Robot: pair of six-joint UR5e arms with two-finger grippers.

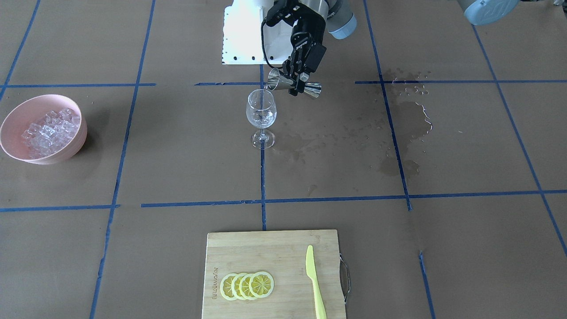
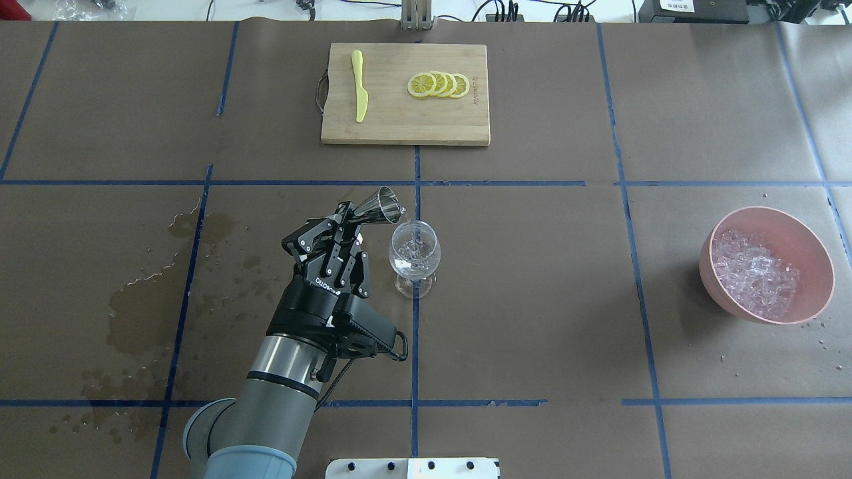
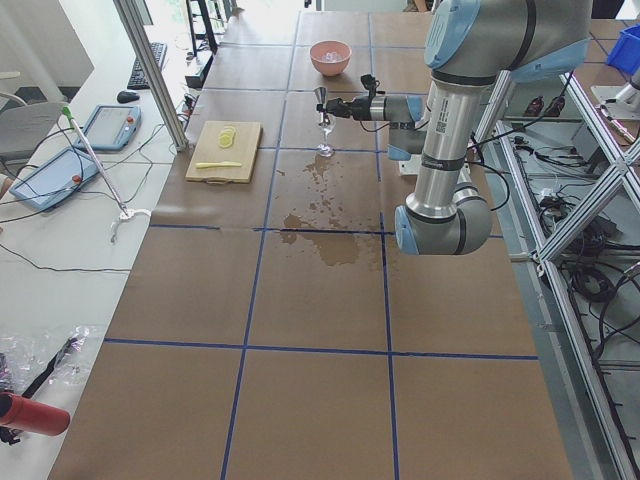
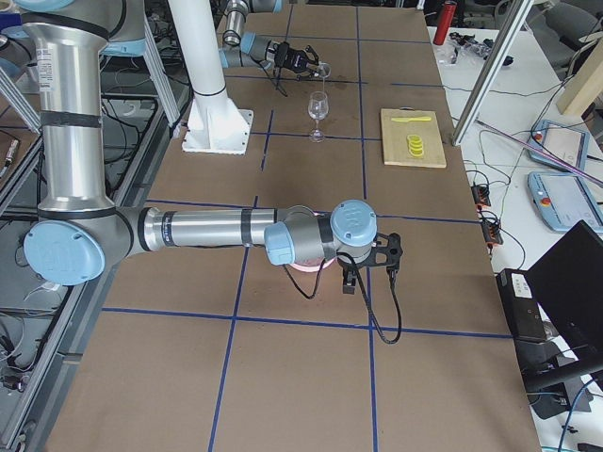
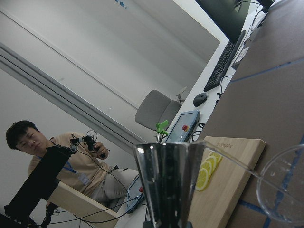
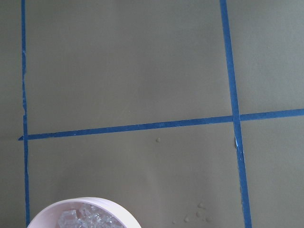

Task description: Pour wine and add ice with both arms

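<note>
Overhead exterior, centre: jaws of the left arm clamp the tilted jigger pouring wine into the wine glass; ice fills the pink bowl, right; right arm jaws cannot be told; misaim risks spilling past the rim.

You look at table: brown paper cover, blue tape lines in grid. Wine glass stands upright near middle, foot on one tape line. Pink bowl with ice sits well apart, toward robot's right end; few small drops on paper beside it. Wooden cutting board lies flat at edge on your side. Large wet patch darkens paper on robot's left side. White base plate at robot's edge.
</note>
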